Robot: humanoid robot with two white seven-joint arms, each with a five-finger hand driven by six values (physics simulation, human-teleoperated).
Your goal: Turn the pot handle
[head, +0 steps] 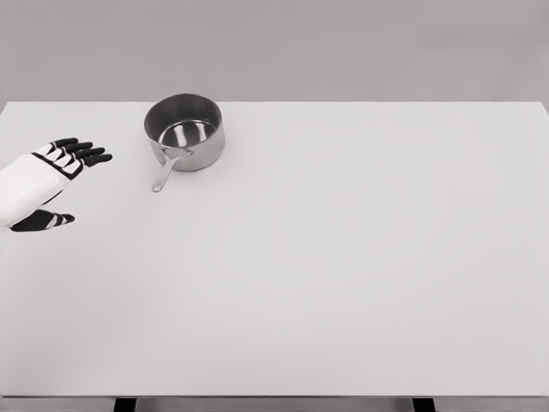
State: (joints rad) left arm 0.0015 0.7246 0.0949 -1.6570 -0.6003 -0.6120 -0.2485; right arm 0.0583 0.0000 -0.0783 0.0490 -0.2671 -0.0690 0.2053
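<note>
Left hand: the left hand [47, 180] comes in from the left edge of the head view, at mid-height of the table — white palm and back, black fingers.
Fingers: the fingers [86, 153] are stretched out and slightly fanned, pointing right and a little toward the far edge; the thumb [43, 221] sticks out separately below them, nearer the viewer. The hand is released and holds nothing.
Hand to pot: the fingertips stop short of the pot, with a strip of bare table between them and the handle; nothing touches.
Pot: a steel saucepan [184, 130] stands upright on the table in the far left part, close to the far edge. It is open at the top and the shiny bottom shows inside, with nothing visible in it.
Pot handle: the handle [162, 172] is a slim metal bar fixed to the near-left side of the wall — it runs toward the viewer and slightly left, its free end lying just above or on the table; which of the two cannot be told.
Table: the white table [343, 257] fills nearly the whole view, with a grey wall [343, 43] behind it.
Below the table: two dark leg stubs show under the near edge.
</note>
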